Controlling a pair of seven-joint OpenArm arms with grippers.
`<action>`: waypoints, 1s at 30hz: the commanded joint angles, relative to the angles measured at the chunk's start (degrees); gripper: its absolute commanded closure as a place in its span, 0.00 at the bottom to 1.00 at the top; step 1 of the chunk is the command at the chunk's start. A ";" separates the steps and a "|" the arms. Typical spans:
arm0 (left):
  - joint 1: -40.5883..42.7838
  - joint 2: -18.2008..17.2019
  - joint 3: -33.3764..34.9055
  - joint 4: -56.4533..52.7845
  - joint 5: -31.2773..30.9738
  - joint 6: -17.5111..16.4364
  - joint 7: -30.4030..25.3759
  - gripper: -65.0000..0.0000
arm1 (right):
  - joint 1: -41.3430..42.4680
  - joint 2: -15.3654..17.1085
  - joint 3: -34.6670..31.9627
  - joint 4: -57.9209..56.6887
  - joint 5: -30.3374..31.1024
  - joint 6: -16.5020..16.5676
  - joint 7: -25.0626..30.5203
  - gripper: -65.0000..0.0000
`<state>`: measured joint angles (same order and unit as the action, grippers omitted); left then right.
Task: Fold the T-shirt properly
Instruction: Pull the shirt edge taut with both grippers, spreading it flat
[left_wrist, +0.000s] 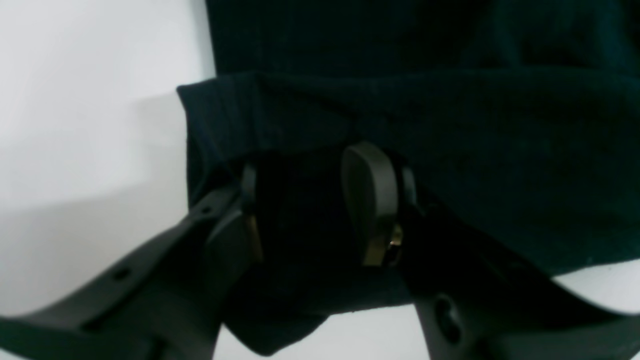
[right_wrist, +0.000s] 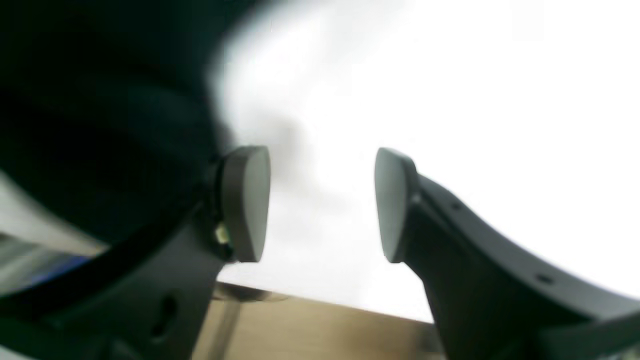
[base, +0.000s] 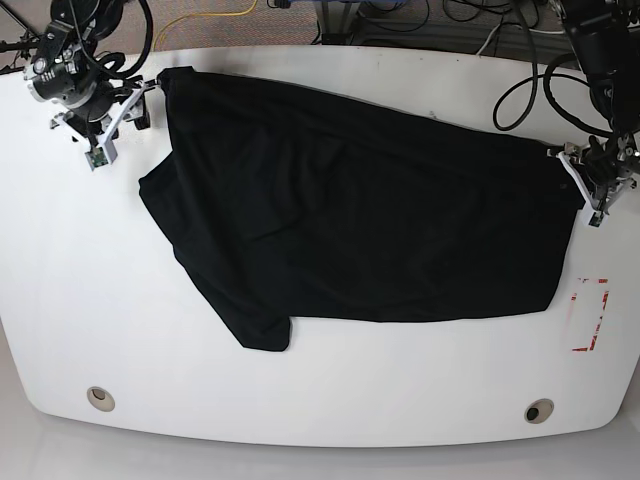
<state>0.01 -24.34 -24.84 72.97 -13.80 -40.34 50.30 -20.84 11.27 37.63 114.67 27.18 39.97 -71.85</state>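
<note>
The black T-shirt lies spread across the white table, with a loose flap at its front left. At the shirt's right edge, my left gripper is shut on the cloth. In the left wrist view a dark fold of T-shirt fills the space between the fingers of the left gripper and hangs below them. My right gripper stands open beside the shirt's far left corner. In the right wrist view the right gripper holds nothing, and black T-shirt cloth lies left of its left finger.
A red-outlined mark sits on the table near the right edge. Two round holes are near the front edge. Cables run along the back. The table edge and brown floor show under the right gripper.
</note>
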 joint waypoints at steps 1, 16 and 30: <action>0.12 -0.94 -0.17 0.39 1.89 0.34 1.96 0.64 | 0.49 -0.50 0.48 0.89 2.58 0.03 -1.51 0.52; 1.26 -1.38 -0.26 0.13 1.89 0.34 1.96 0.64 | -4.08 -4.81 1.01 0.45 5.92 0.03 -3.27 0.53; 1.26 -1.38 -0.17 0.22 1.89 0.34 1.96 0.64 | -5.84 -5.77 0.66 -4.56 6.10 0.03 -0.80 0.53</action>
<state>1.08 -24.82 -24.97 73.17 -14.28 -40.10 49.84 -26.57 5.56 38.02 110.21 32.77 39.92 -73.91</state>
